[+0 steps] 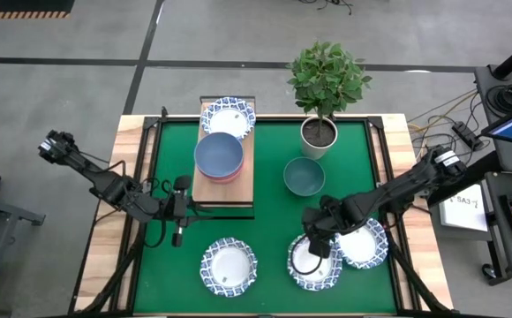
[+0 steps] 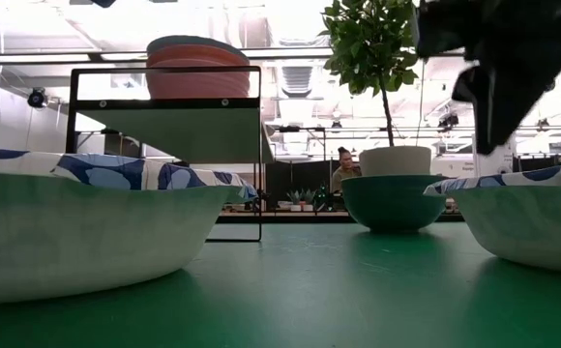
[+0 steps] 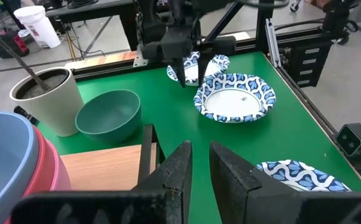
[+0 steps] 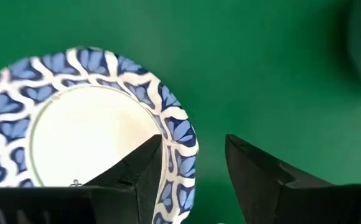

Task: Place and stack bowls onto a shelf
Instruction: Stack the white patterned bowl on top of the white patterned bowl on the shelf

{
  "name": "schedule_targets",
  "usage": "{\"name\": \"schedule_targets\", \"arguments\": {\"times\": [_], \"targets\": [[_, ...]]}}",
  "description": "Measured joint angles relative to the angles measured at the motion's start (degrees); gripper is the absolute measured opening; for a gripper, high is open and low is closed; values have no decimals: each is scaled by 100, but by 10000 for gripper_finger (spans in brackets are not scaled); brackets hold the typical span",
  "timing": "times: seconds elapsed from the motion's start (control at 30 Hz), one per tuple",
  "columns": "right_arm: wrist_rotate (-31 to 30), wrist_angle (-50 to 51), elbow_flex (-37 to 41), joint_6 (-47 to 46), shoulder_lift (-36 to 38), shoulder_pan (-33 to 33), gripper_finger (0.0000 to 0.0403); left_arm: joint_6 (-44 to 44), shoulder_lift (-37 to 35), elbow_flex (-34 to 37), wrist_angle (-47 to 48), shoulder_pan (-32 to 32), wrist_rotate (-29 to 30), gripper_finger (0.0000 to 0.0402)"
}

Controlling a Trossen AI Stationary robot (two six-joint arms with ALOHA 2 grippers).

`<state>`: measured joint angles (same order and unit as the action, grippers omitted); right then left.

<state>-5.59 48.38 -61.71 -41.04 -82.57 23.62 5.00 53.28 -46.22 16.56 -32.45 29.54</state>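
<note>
The shelf (image 1: 238, 181) carries a blue bowl (image 1: 218, 155) stacked on pink and red ones, and a white blue-rimmed bowl (image 1: 228, 117) at its far end. The teal bowl (image 1: 304, 175) sits on the mat. Three more blue-rimmed bowls (image 1: 229, 266) (image 1: 316, 265) (image 1: 366, 245) rest on the mat near the near edge. My right gripper (image 4: 193, 158) is open just above the middle one (image 4: 87, 134), one finger over its inside and one outside its rim (image 4: 182, 140), clear of it in the low view (image 2: 493, 116). My left gripper (image 3: 199, 165) waits at the shelf's near end, slightly open.
A white plant pot (image 1: 319, 134) with a leafy tree stands right of the shelf's far end, just beyond the teal bowl. The green mat (image 1: 274, 221) has free room between the shelf and the near bowls. Wooden table edges (image 1: 106, 230) flank the mat.
</note>
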Motion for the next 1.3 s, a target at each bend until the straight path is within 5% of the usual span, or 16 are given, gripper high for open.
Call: {"name": "schedule_targets", "arguments": {"times": [0.77,0.97,1.3], "targets": [[162,-2015,1431,-84,-4,-2,78,2,-1,2,-341,2,0,37],[161,-2015,1204,-21,-2,0,17,2,-2,2,-472,2,0,37],[-379,-642,-216,528,0,31,9,-39,-2,2,-827,2,-1,48]]}}
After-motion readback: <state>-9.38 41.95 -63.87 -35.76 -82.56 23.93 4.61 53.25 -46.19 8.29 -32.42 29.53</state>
